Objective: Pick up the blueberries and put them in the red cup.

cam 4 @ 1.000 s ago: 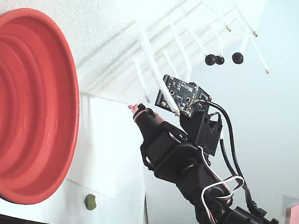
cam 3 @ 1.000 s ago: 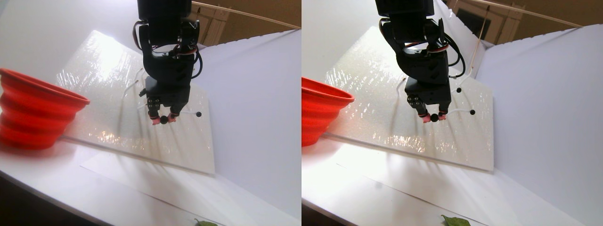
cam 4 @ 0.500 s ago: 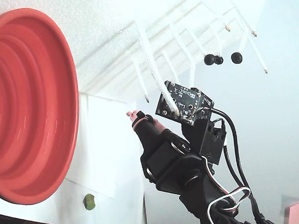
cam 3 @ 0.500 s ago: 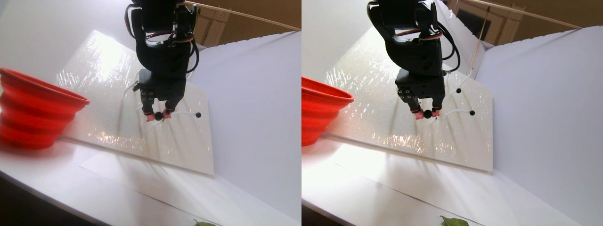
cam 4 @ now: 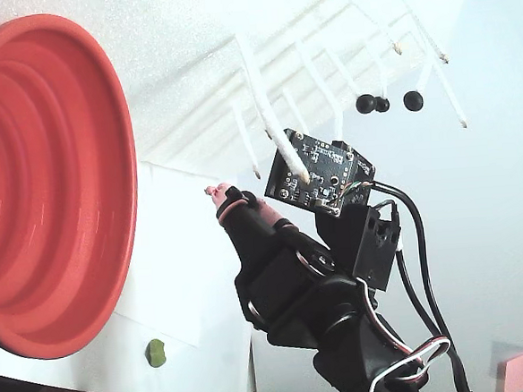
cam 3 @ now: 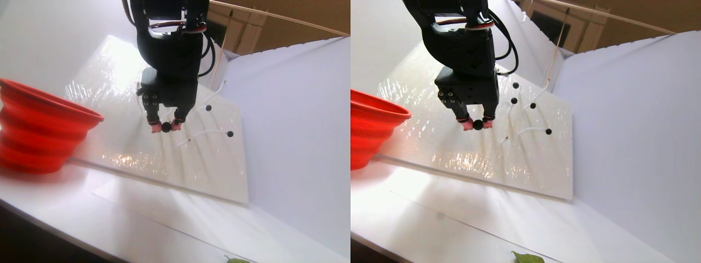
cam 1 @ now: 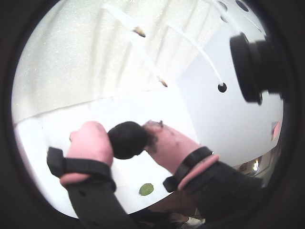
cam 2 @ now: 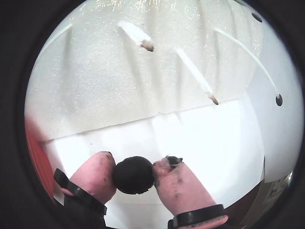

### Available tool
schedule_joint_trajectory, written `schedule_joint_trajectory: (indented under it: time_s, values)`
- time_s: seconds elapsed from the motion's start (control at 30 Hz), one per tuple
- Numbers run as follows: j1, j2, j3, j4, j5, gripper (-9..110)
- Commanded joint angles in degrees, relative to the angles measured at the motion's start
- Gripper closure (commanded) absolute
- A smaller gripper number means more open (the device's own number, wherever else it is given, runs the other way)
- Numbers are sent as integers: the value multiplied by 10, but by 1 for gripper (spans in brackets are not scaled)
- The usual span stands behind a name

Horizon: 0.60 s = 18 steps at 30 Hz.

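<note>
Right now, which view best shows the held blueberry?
A wrist view shows the held blueberry largest, pinched between both pink fingertips. The stereo pair view shows a tiny dot; the fixed view hides it behind the gripper.

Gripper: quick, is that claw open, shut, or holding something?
Gripper: shut on a blueberry, pinched between its two pink fingertips.

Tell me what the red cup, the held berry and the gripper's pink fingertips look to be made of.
Red cup: likely silicone or soft plastic, matte, with stepped collapsible rings. Berry pinched in the gripper: dark, dull and slightly rough, so real fruit or a rubbery ball; cannot tell which. Fingertips: soft pink rubbery caps, smudged dark.
</note>
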Motion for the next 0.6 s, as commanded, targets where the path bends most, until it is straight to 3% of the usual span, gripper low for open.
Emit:
schedule_joint_trajectory:
  time_s: [0.0, 0.57]
  values:
    - [-10, 75, -4, 8, 14, 87]
    - [-82, 152, 37, 55, 61, 86]
